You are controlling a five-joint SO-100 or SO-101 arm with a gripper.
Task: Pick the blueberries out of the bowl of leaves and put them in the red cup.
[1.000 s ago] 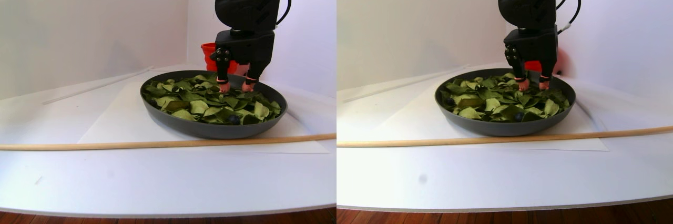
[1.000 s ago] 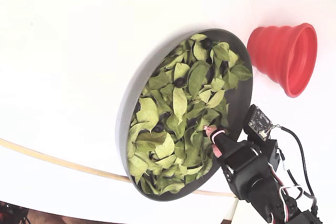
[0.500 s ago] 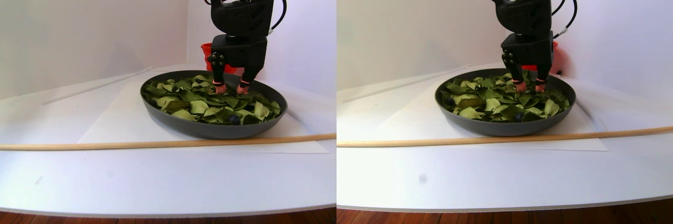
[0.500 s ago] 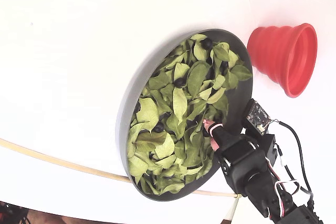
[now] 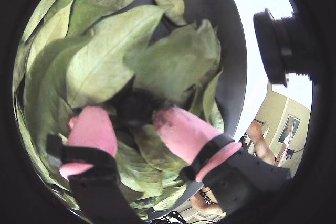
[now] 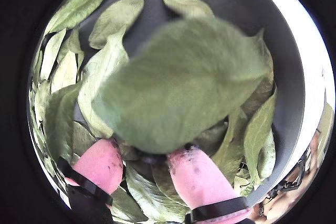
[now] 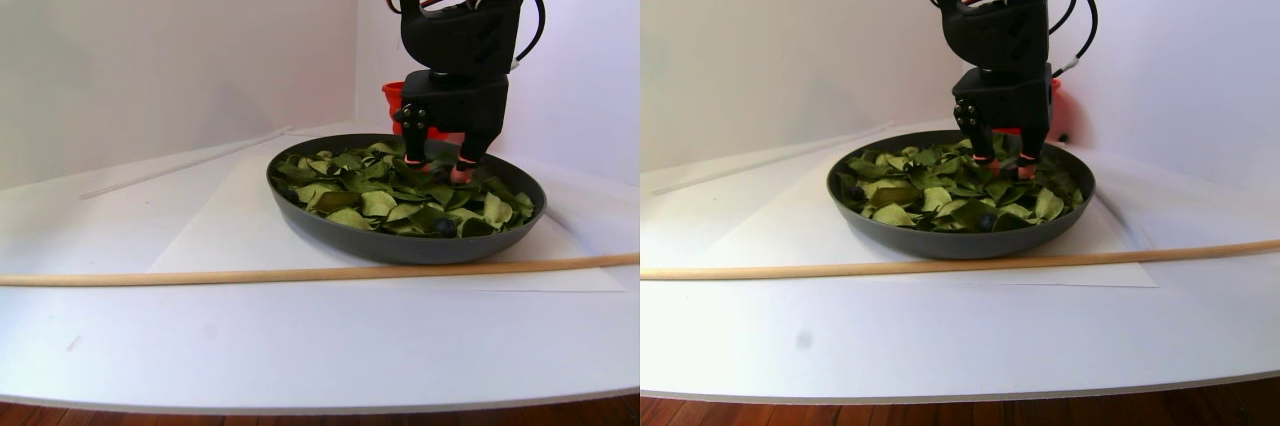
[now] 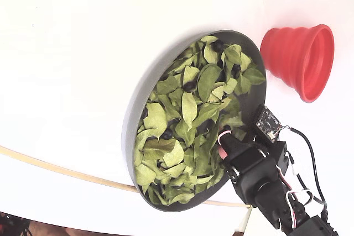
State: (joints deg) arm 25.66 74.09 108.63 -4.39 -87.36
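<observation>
Pink fingertips [image 5: 94, 129] of the gripper [image 5: 131, 116] were closing around 1 dark berry [image 5: 134, 109]; blueberries [image 8: 189, 87] remained among leaves [image 8: 191, 109]; red cup [image 8: 298, 59] looked empty.

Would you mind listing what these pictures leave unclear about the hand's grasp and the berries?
- A wrist view: a dark lump sits between the hand's pink fingertips; blurred, so berry or shadow is unclear.
- Another wrist view: a big blurred leaf covers whatever lies between the fingertips.
- Fixed view: the red cup's inside shows only in part, bottom unseen.
- Stereo pair view: the arm hides most of the cup.
</observation>
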